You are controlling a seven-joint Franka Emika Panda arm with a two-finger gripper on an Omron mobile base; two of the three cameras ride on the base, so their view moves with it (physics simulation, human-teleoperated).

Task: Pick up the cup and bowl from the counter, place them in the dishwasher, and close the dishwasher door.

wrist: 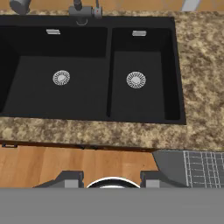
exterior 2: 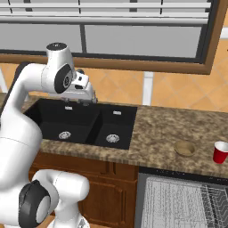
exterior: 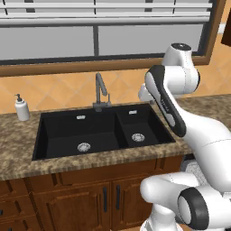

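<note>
Counter: speckled brown granite, black double sink set in it.
Dishwasher: at 5 o'clock in the right base view, wire rack showing.
Gripper: above the sink's back edge; the jaws stand open.
Bowl: on the counter, right of the sink.
Cup: upright, at 3 o'clock from the bowl, apart.

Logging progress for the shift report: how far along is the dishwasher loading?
Nothing is loaded yet. The cup and bowl sit on the counter, right of the sink. The pincer hovers above the sink, holding nothing. The dishwasher stands open, rack out. Left: both pickups, placements, closing the door.
</note>
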